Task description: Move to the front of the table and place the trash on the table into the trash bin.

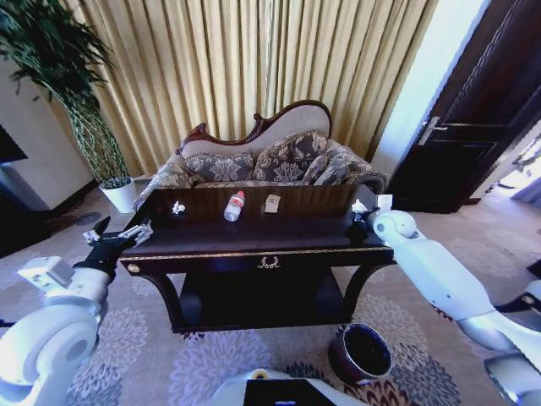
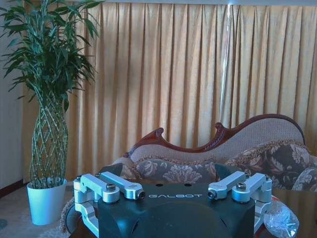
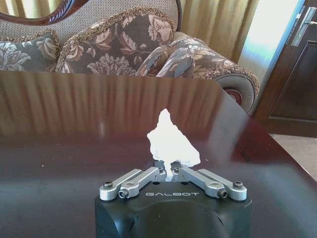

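Four bits of trash sit on the table [image 1: 254, 239]: a clear bottle [image 1: 234, 205] with a red cap lying on its side near the middle of the back, a small pale packet [image 1: 272, 203] just beside it toward the right, a tiny white scrap [image 1: 177, 207] toward the left end, and a crumpled white wad [image 3: 172, 140] at the right end. One trash bin [image 1: 361, 353] stands on the carpet below the table's right front corner, dark inside with a shiny rim. In the head view the wad is mostly visible at the right gripper's fingertips, and the scrap at the left is too small to make out in detail. The right gripper [image 3: 170, 173] sits over the right end of the table, its fingers pinched together on the lower edge of the wad. The left gripper [image 1: 119, 236] hovers at the table's left end with its fingers spread wide, holding nothing.
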Tool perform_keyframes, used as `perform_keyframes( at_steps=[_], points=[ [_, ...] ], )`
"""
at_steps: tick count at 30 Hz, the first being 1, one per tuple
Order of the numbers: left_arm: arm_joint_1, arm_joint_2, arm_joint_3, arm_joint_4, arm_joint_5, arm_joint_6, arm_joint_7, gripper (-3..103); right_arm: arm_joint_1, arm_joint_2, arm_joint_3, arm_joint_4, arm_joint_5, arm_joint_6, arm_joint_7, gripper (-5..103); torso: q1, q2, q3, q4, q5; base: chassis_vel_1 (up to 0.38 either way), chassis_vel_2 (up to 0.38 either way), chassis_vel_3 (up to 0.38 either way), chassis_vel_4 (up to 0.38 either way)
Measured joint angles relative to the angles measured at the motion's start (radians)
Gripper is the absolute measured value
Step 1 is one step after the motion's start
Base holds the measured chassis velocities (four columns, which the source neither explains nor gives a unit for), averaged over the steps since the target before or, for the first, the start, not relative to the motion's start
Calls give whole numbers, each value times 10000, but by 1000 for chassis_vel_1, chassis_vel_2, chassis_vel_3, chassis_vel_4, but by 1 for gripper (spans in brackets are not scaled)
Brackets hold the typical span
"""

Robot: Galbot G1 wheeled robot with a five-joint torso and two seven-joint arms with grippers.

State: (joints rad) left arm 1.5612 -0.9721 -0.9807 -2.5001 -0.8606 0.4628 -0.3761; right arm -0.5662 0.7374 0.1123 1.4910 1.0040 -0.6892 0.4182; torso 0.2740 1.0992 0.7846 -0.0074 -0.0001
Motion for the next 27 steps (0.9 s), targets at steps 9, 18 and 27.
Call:
perform_keyframes(
  at_steps=[9,18,27],
  points=[
    [12,-45,-22,0,-5,-1,0,100,-1403,-153,895,1319,-543,2322,-1470,0,2,-1,1,1,1,0,0,0,0],
    [9,-62,13,0,-4,-181,2,100,-3888,-212,2834,3873,-1017,3985,-2443,0,2,0,-1,-2,-2,0,0,0,0],
    [18,-76,194,0,68,-470,10,100,-6076,-77,4524,6101,-1007,4058,-2421,0,1,1,-2,-1,-2,0,0,0,0]
  ],
)
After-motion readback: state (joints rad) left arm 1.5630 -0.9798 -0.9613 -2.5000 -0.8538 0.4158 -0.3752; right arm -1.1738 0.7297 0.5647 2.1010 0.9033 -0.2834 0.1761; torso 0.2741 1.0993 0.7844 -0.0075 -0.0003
